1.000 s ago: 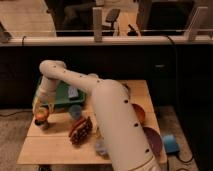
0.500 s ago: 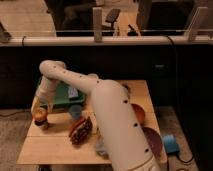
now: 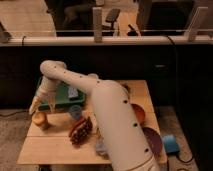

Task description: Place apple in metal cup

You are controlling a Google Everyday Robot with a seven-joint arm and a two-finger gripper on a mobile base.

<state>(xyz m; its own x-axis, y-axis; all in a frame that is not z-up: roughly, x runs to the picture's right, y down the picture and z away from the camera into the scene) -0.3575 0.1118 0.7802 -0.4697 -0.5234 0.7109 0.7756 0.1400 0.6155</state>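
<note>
The apple (image 3: 39,118), small and orange-yellow, is at the left edge of the wooden table (image 3: 55,147). It seems to rest on a short darker base (image 3: 40,126) that may be the metal cup; I cannot tell for sure. My gripper (image 3: 41,107) hangs at a slant above the apple, very close to its top. The white arm reaches it from the lower right across the table.
A light blue cup (image 3: 75,111) stands right of the apple. A brown snack bag (image 3: 80,131) lies in front of it. A green box (image 3: 65,95) sits behind. An orange-brown bowl (image 3: 138,113) and a purple bowl (image 3: 153,140) are on the right side.
</note>
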